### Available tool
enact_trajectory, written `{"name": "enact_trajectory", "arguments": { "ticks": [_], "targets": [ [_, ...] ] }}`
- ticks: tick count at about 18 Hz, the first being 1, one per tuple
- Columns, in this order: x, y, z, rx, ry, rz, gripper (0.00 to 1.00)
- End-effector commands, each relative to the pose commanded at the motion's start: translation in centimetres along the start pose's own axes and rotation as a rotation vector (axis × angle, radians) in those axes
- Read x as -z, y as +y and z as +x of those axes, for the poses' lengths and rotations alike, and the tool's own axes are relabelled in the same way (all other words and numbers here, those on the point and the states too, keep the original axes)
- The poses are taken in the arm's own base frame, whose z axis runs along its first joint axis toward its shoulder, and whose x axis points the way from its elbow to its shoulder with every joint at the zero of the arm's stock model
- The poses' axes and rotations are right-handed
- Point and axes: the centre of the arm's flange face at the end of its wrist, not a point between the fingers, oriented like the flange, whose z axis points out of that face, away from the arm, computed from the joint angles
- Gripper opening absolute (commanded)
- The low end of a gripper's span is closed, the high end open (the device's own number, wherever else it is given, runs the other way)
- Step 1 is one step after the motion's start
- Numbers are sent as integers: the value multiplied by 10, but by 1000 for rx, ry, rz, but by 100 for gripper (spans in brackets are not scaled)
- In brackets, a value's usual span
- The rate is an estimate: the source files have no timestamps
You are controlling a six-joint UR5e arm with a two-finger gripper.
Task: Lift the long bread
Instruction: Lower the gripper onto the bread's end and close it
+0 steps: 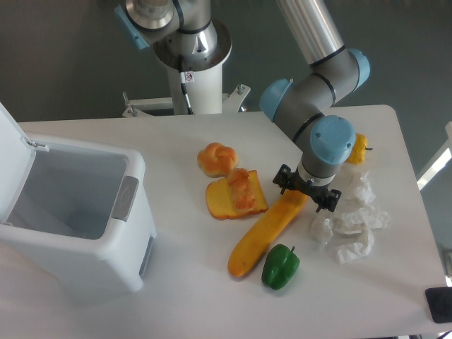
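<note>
Gripper hung directly over the upper end of the long bread, fingers spread wide on either side of it.

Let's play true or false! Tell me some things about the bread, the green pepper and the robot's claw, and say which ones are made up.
1. The gripper is over the upper end of the long bread. True.
2. The green bell pepper sits inside the white bin. False: it lies on the table beside the lower end of the long bread.
3. The white bin's lid is open. True.
4. The long bread is lifted off the table. False: it lies flat on the table.
5. The round knotted bun is next to the toast slice. True.
6. The crumpled white paper is left of the bin. False: it is on the far side from the bin, beside the gripper.
</note>
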Motion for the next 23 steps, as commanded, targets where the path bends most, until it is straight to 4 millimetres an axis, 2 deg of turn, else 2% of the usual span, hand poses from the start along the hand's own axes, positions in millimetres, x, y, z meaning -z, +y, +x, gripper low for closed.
{"name": "enact_trajectory", "arguments": {
  "ticks": [6,12,13,16,17,23],
  "targets": [
    [-11,1,9,-4,24,-11,100],
    [-6,2,5,9,-1,-40,100],
    [-4,2,4,9,-6,-39,95],
    [2,1,0,2,-23,-41,54],
    [3,1,-1,5,-24,-40,47],
    [2,-3,0,3,-26,-40,34]
  ]
}}
